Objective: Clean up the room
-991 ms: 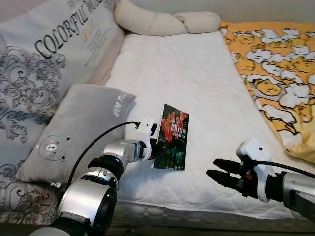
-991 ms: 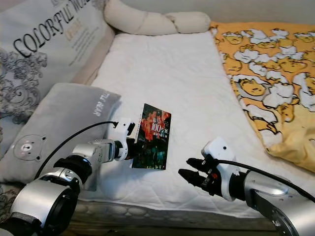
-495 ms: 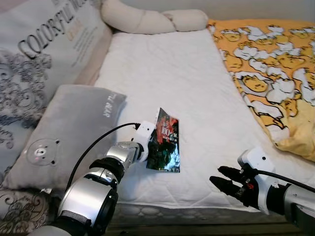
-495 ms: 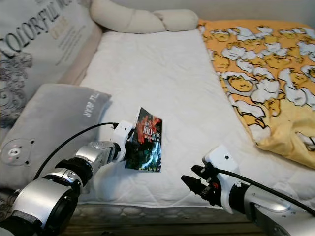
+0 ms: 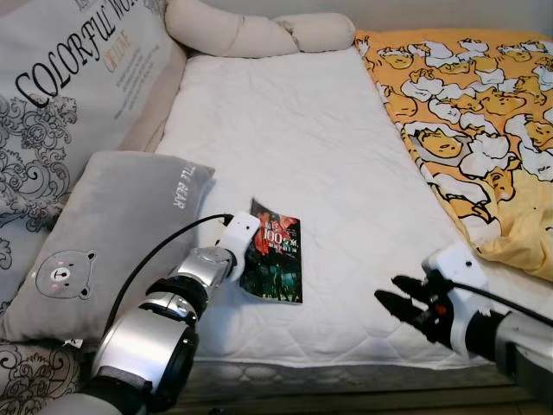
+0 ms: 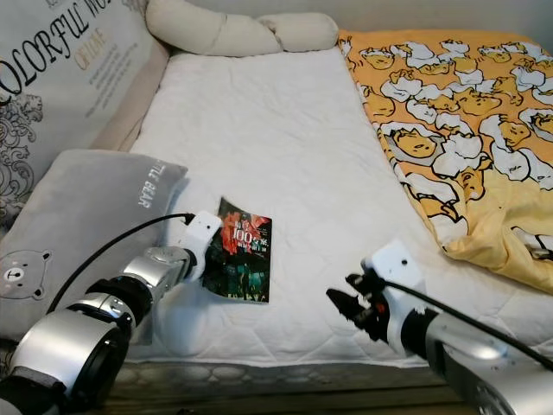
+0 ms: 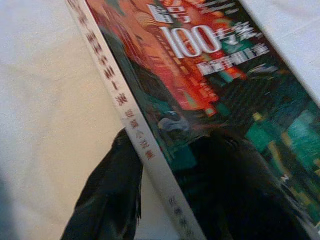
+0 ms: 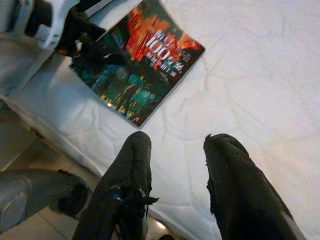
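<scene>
A paperback book (image 5: 275,262) with a dark red and teal cover marked "100" lies nearly flat on the white mattress (image 5: 320,147), close to its front edge. My left gripper (image 5: 245,259) is shut on the book's spine side. In the left wrist view the black fingers (image 7: 111,192) clamp the book (image 7: 210,90) from both faces. My right gripper (image 5: 389,298) hovers open over the mattress's front edge, to the right of the book and apart from it. The right wrist view looks past its spread fingers (image 8: 131,165) at the book (image 8: 135,65).
A grey bear pillow (image 5: 104,233) lies left of the book, with a large patterned pillow (image 5: 69,95) behind it. A cream bolster (image 5: 251,30) lies along the head of the bed. A yellow cartoon blanket (image 5: 475,112) covers the right side.
The book, held upright above the mattress a second ago, has come down to lie almost flat, still in my left gripper. The camera has shifted; the right gripper stays open.
</scene>
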Controlling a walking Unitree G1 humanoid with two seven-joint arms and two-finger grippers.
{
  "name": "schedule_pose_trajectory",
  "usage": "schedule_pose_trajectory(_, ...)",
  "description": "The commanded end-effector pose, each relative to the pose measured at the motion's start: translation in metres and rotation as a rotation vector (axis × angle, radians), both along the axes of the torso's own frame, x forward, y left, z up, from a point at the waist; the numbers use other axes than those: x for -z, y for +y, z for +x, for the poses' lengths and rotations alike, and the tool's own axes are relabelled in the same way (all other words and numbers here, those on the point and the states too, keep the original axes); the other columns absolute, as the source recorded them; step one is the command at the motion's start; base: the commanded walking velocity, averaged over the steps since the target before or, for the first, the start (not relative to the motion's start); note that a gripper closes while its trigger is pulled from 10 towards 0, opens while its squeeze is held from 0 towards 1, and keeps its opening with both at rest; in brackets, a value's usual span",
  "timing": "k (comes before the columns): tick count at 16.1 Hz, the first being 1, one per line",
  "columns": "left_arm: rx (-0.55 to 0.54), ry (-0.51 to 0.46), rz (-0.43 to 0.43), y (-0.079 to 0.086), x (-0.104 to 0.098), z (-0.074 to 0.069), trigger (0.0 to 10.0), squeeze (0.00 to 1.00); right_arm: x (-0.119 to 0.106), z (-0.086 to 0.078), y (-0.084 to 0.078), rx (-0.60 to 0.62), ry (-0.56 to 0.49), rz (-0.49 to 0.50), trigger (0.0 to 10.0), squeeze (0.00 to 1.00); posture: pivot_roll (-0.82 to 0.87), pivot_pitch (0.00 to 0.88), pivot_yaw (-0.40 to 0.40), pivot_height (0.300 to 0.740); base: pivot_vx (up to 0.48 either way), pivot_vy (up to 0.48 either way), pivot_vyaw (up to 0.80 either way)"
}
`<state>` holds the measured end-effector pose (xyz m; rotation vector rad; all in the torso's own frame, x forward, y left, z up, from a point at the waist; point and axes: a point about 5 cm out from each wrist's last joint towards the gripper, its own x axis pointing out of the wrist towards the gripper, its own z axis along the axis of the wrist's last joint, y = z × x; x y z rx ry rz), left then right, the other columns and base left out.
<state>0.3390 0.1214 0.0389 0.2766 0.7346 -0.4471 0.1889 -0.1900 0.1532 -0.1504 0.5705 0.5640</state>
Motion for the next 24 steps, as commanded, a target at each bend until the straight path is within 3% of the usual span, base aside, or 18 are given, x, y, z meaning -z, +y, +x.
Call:
schedule_pose_trajectory(1,-0.016,0.012,0.032,0.008,0.003,-0.001,10.0,0.09,-0.001,0.005,-0.004,0.030,-0.019,-0.013,10.0,0.00,-0.33,0.000,0.055,0.740,0.000,0.000,0.00)
schedule_pose_trajectory(2,-0.015,0.009,0.049,0.011,0.003,-0.002,10.0,0.00,-0.001,0.011,-0.005,0.037,-0.028,-0.014,10.0,0.00,-0.32,0.000,0.060,0.740,0.000,0.000,0.00)
schedule_pose_trajectory(7,-0.023,-0.012,0.099,0.023,0.001,0.001,10.0,0.00,0.002,0.032,-0.002,0.045,-0.079,0.006,10.0,0.00,-0.27,0.000,0.076,0.740,0.000,0.000,0.00)
schedule_pose_trajectory(8,-0.040,-0.052,0.055,0.024,-0.006,0.006,10.0,0.00,0.007,0.039,0.003,0.050,-0.093,0.023,10.0,0.00,-0.22,0.000,0.093,0.740,0.000,0.000,0.00)
schedule_pose_trajectory(10,-0.098,-0.160,-0.191,0.018,-0.028,0.019,10.0,0.00,0.016,0.047,0.005,0.118,-0.104,0.064,10.0,0.00,-0.19,0.000,0.100,0.740,0.000,0.000,0.00)
schedule_pose_trajectory(11,-0.136,-0.181,-0.273,0.018,-0.034,0.022,10.0,0.00,0.019,0.049,0.005,0.158,-0.112,0.075,10.0,0.00,-0.17,0.000,0.097,0.740,0.000,0.000,0.00)
schedule_pose_trajectory(12,-0.158,-0.187,-0.308,0.019,-0.036,0.023,10.0,0.00,0.022,0.051,0.005,0.177,-0.116,0.079,10.0,0.00,-0.16,0.000,0.096,0.740,0.000,0.000,0.00)
schedule_pose_trajectory(13,-0.200,-0.211,-0.379,0.021,-0.039,0.020,10.0,0.00,0.028,0.052,0.006,0.227,-0.130,0.092,10.0,0.25,-0.12,0.000,0.082,0.740,0.000,0.000,0.00)
schedule_pose_trajectory(14,-0.199,-0.262,-0.420,0.021,-0.043,0.012,10.0,0.00,0.032,0.054,0.007,0.265,-0.147,0.113,10.0,1.00,-0.09,0.000,0.069,0.740,0.000,0.000,0.00)
schedule_pose_trajectory(16,-0.188,-0.376,-0.431,0.022,-0.054,-0.002,10.0,0.00,0.036,0.057,0.006,0.321,-0.177,0.136,10.0,1.00,-0.05,0.000,0.048,0.740,0.000,0.000,0.00)
schedule_pose_trajectory(17,-0.200,-0.470,-0.420,0.025,-0.064,-0.013,10.0,0.09,0.037,0.062,0.004,0.357,-0.226,0.118,10.0,1.00,-0.03,0.000,0.035,0.740,0.000,0.000,0.00)
schedule_pose_trajectory(18,-0.226,-0.533,-0.411,0.031,-0.074,-0.026,10.0,0.07,0.036,0.071,0.004,0.379,-0.275,0.146,10.0,1.00,-0.01,0.000,0.019,0.740,0.000,0.000,0.00)
schedule_pose_trajectory(24,-0.321,-0.539,-0.327,0.052,-0.075,-0.056,10.0,0.03,0.042,0.084,0.002,0.423,-0.305,0.128,10.0,1.00,0.02,0.000,-0.004,0.740,0.000,-0.368,0.00)
